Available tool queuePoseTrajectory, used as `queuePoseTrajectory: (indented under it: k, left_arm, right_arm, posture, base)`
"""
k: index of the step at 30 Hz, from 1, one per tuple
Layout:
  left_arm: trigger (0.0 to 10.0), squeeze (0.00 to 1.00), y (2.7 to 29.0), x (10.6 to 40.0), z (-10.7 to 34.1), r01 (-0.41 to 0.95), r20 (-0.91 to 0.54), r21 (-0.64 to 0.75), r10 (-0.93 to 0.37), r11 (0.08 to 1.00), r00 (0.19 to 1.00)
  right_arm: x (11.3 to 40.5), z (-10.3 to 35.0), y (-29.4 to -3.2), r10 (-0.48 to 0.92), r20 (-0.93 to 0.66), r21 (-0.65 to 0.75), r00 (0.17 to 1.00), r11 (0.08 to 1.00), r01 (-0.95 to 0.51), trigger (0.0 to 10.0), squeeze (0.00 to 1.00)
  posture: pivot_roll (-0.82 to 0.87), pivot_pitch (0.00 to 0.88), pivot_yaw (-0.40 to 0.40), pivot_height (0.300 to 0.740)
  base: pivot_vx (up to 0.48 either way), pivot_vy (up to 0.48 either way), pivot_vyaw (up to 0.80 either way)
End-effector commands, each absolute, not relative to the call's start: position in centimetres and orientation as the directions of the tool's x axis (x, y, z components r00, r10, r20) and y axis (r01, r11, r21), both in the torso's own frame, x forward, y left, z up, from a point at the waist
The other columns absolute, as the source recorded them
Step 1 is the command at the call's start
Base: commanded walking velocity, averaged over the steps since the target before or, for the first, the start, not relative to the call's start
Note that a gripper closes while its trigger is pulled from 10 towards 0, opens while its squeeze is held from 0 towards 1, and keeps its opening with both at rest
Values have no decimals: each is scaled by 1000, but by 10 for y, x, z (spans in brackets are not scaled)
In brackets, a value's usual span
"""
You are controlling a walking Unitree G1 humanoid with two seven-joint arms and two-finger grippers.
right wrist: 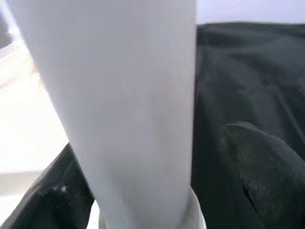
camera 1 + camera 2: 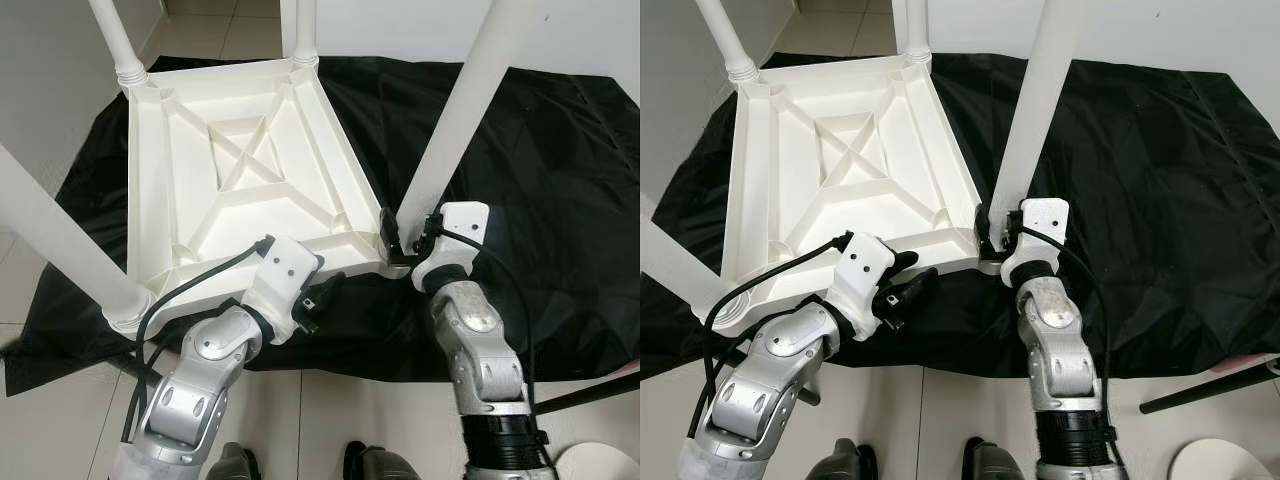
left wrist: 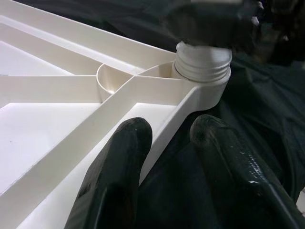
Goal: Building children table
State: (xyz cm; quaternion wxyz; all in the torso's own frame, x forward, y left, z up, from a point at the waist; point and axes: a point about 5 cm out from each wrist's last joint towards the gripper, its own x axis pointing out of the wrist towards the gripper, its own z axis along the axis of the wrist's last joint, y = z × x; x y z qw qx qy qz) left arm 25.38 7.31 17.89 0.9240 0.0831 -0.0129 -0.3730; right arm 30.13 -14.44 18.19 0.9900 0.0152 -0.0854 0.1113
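Upside-down white table on a black cloth, with your two grippers at its near edge.

You can't see the tops of the four legs; they run out of the picture, and the near left leg (image 2: 60, 240) is cut off at the side. In the left wrist view, a dark blur hides the top of the screw collar (image 3: 202, 64). The white table (image 2: 240, 170) lies flipped over on the black cloth (image 2: 560, 180), ribs facing up. Your right gripper (image 2: 400, 235) sits at the near right corner, its fingers (image 1: 267, 162) on either side of the near right leg (image 2: 460, 110), open around its base. Your left gripper (image 2: 315, 295) hangs by the near edge, its fingers (image 3: 119, 176) spread apart with the table's rim between them, squeezing nothing.
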Motion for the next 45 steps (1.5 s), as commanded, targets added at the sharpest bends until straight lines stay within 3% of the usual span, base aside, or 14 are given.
queuePoseTrajectory:
  k: [1,4,10,20,21,22,23,31,32,34,35,43,45]
  left_arm:
    - [10000,0,75,254,178,653,-36,165,-657,739,753]
    - [10000,0,74,256,179,659,-36,168,-663,733,747]
    - [10000,0,75,258,181,657,-33,176,-663,733,748]
    - [10000,0,77,256,181,650,-36,179,-655,739,755]
    - [10000,0,78,256,181,648,-36,179,-654,740,756]
    - [10000,0,78,256,181,648,-36,179,-654,740,756]
    - [10000,0,78,256,181,646,-37,180,-651,742,758]
    - [10000,0,79,255,181,648,-40,178,-653,740,757]
    - [10000,0,79,255,181,649,-41,179,-654,739,755]
    - [10000,0,79,255,181,649,-41,179,-654,739,755]
    - [10000,0,79,256,181,648,-40,180,-653,740,756]
    - [10000,0,80,258,182,645,-40,184,-650,741,759]
    - [10000,0,80,259,184,642,-32,182,-648,745,761]
  right_arm:
    - [302,173,-148,304,144,8,942,951,-309,10000,0]
    - [309,173,-149,478,124,-82,870,878,-471,10000,0]
    - [321,175,-145,611,76,-184,788,785,-591,10000,0]
    - [330,170,-146,671,34,-224,741,727,-649,10000,0]
    - [332,169,-148,683,30,-227,729,715,-661,4078,0]
    - [332,169,-148,683,30,-227,729,715,-661,4078,0]
    - [333,168,-150,694,29,-226,719,706,-672,0,0]
    - [336,164,-155,706,32,-209,708,697,-686,0,0]
    - [336,164,-156,707,30,-196,707,698,-689,667,0]
    - [336,164,-156,707,30,-196,707,698,-689,667,0]
    - [337,164,-156,696,29,-177,717,710,-682,10000,0]
    - [335,166,-157,606,45,-130,794,792,-597,10000,0]
    - [335,164,-153,486,38,-100,873,871,-481,10000,0]
  posture:
    - [-56,165,8,740]
    - [-58,162,15,740]
    - [-53,158,19,740]
    - [-31,158,15,740]
    - [-25,159,14,740]
    - [-25,159,14,740]
    - [-24,159,14,740]
    - [-24,160,27,740]
    - [-25,159,28,740]
    - [-25,159,28,740]
    - [-26,160,28,740]
    - [-28,162,27,740]
    - [-28,168,24,740]
  base:
    - [0,0,0]
    - [0,0,0]
    - [0,0,0]
    - [0,0,0]
    - [0,0,0]
    - [0,0,0]
    - [0,0,0]
    - [0,0,0]
    - [0,0,0]
    - [0,0,0]
    - [0,0,0]
    - [0,0,0]
    - [0,0,0]
